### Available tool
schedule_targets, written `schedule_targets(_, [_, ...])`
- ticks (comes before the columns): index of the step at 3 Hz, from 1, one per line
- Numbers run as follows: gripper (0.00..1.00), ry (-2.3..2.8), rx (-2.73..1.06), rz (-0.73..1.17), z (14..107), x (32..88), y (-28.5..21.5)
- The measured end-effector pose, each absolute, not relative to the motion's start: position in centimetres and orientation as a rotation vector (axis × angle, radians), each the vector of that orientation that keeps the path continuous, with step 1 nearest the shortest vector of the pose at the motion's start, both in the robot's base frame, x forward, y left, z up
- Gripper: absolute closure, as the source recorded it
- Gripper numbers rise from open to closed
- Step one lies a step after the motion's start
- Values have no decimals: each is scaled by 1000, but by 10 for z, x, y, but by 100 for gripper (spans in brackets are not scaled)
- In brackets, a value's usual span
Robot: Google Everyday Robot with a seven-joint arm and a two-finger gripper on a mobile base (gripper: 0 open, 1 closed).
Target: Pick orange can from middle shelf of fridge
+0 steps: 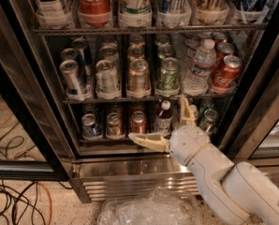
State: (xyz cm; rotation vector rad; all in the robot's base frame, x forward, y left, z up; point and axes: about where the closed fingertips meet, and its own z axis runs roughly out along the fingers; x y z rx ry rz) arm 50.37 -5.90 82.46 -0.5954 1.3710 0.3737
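Note:
The fridge [130, 170] stands open in front of me. The orange can [138, 75] stands at the front of the middle shelf [116, 100], between a silver can [106, 78] and the green-and-white can [169, 74]. My gripper [156, 117] is below and slightly right of the orange can, in front of the bottom shelf. It is open and empty, with one beige finger [149, 142] pointing left and the other [185, 110] pointing up. The white arm [214, 172] comes in from the lower right.
A water bottle [199, 67] and red Coca-Cola cans [225, 72] fill the shelf's right end. Tall cans [95, 3] sit on the rack above. Small cans [113, 124] and a bottle [164, 118] stand on the bottom shelf. A clear plastic bag [149, 212] and cables [13, 200] lie on the floor.

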Motion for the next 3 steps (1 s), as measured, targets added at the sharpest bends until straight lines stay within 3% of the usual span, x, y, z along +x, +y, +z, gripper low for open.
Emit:
schedule_targets(2, [0,1298,-473,358,830,503,-30])
schedule_targets(3, [0,1315,-429,332,820,510,-43])
